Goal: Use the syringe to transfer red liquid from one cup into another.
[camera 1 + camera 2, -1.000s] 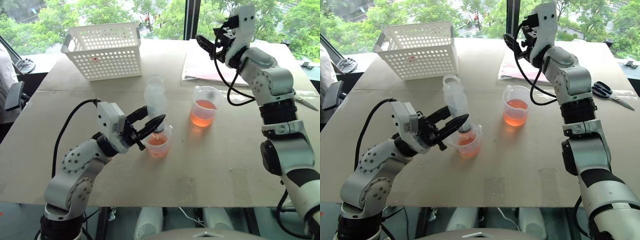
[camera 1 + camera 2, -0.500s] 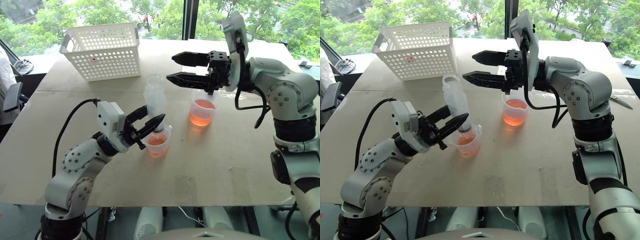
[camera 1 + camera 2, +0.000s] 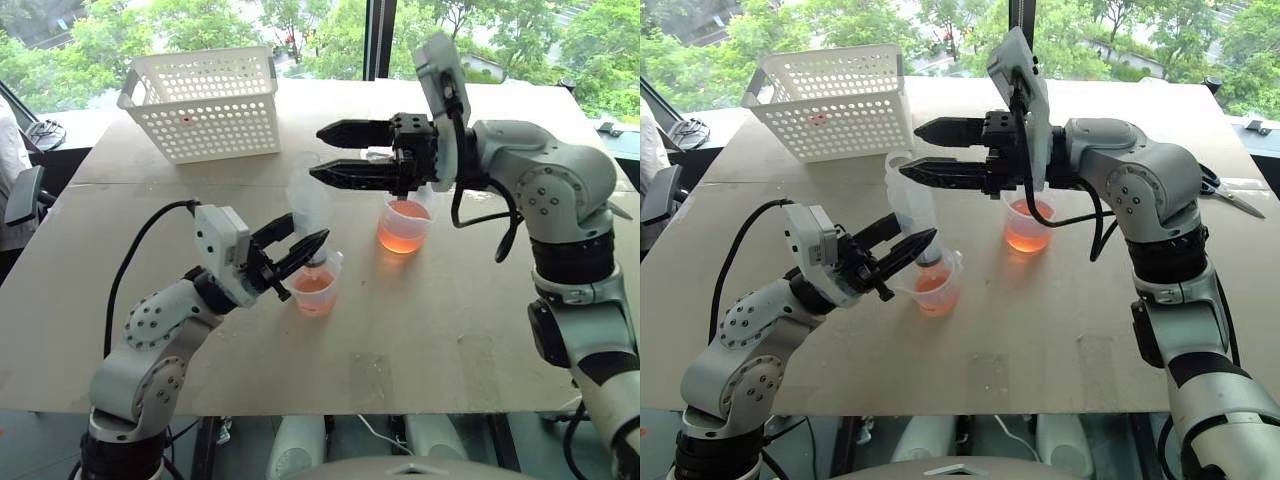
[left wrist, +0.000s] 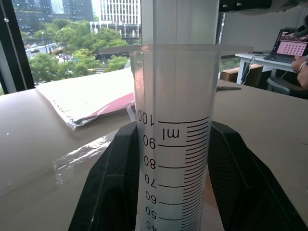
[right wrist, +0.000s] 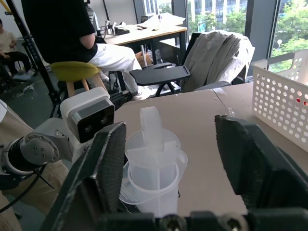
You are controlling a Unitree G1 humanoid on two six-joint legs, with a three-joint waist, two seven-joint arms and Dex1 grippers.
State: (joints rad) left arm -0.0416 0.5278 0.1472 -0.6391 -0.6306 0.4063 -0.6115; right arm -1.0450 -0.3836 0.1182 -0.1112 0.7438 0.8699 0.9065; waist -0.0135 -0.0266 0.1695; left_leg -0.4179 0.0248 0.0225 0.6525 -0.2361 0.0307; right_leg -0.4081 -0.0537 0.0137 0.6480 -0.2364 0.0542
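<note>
Bright daylight floods in from the windows behind the table (image 3: 200,330); pictures sharp, shadows soft.

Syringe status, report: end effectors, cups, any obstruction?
Left end effector shut on syringe, tip in shorter cup. Right end effector open, at plunger top. Beaker holds red liquid. No obstruction.

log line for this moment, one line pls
left gripper: shut on syringe, tip in small cup | right gripper: open, at plunger top | beaker: holds red liquid

Tan table (image 3: 450,330), tree-filled windows (image 3: 300,20)
</note>
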